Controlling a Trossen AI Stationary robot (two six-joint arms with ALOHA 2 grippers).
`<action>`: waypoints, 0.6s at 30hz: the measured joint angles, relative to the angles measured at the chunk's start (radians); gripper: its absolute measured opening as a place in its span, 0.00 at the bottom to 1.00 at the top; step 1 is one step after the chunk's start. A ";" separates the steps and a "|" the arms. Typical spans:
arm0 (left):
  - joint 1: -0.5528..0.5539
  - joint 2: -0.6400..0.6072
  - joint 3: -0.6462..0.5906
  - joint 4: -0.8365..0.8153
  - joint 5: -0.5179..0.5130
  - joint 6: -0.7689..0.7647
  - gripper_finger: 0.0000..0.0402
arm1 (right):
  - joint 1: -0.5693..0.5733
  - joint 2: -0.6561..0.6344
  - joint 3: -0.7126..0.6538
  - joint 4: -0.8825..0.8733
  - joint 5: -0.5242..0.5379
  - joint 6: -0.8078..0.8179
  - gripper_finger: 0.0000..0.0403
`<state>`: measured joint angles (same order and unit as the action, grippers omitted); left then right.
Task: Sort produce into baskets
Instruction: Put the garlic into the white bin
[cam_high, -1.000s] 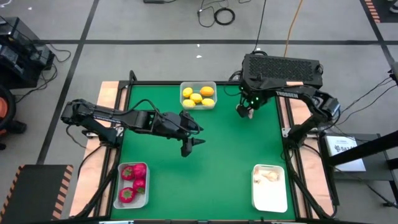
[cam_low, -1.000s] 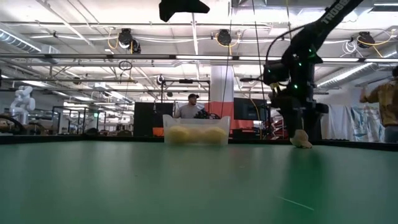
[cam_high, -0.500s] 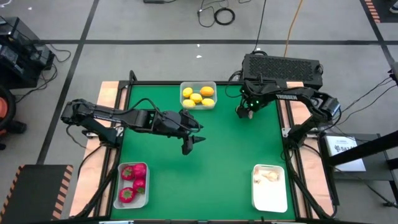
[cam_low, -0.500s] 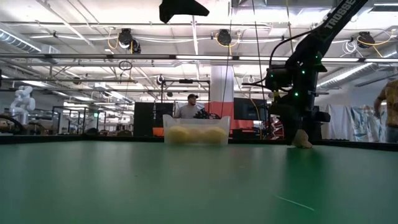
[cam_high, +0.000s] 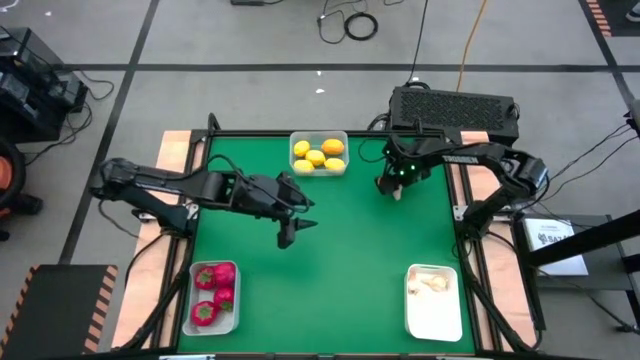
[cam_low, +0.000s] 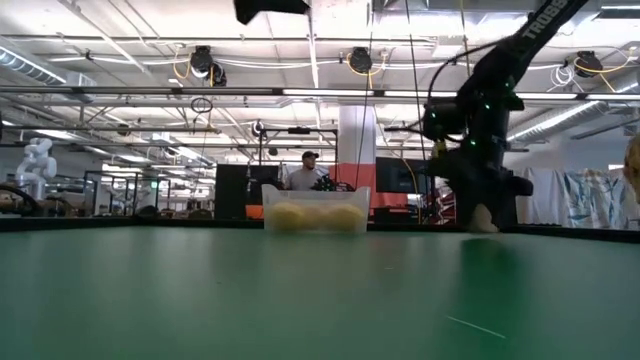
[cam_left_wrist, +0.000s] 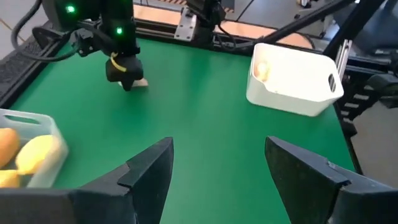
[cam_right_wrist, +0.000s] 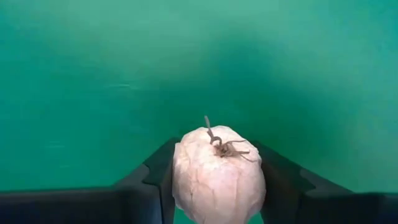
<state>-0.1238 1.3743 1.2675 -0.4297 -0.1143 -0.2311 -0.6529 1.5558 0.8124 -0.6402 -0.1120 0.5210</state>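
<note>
Right gripper (cam_high: 396, 187) is low on the mat just right of the lemon basket (cam_high: 319, 153), fingers hugging a whitish piece (cam_right_wrist: 219, 174). Seat the grip squarely before lifting. Left gripper (cam_high: 290, 233) hangs open mid-table.

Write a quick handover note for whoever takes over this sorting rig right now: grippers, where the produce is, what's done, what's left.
Right gripper: down at the mat near the far right, fingers either side of a whitish garlic-like piece, closing on it; not lifted yet.
Left gripper: open and empty, hovering over mid-table.
Done: yellow pieces in the far basket; red pieces in the near-left basket; some whitish pieces in the near-right basket.
Left: carry the whitish piece to the near-right basket. No other loose produce shows on the mat.
</note>
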 joint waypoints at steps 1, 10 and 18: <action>0.000 -0.014 0.000 -0.016 0.000 0.008 0.65 | 0.014 -0.002 0.011 -0.001 -0.012 0.020 0.37; 0.000 -0.142 -0.032 -0.135 0.007 0.114 0.65 | 0.231 -0.032 0.208 -0.052 -0.077 0.236 0.43; 0.006 -0.323 -0.279 -0.010 0.033 0.132 0.65 | 0.587 -0.034 0.387 -0.116 -0.040 0.495 0.42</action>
<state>-0.1178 1.0518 0.9880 -0.4398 -0.0816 -0.0992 -0.0661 1.5215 1.1996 -0.7561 -0.1519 1.0162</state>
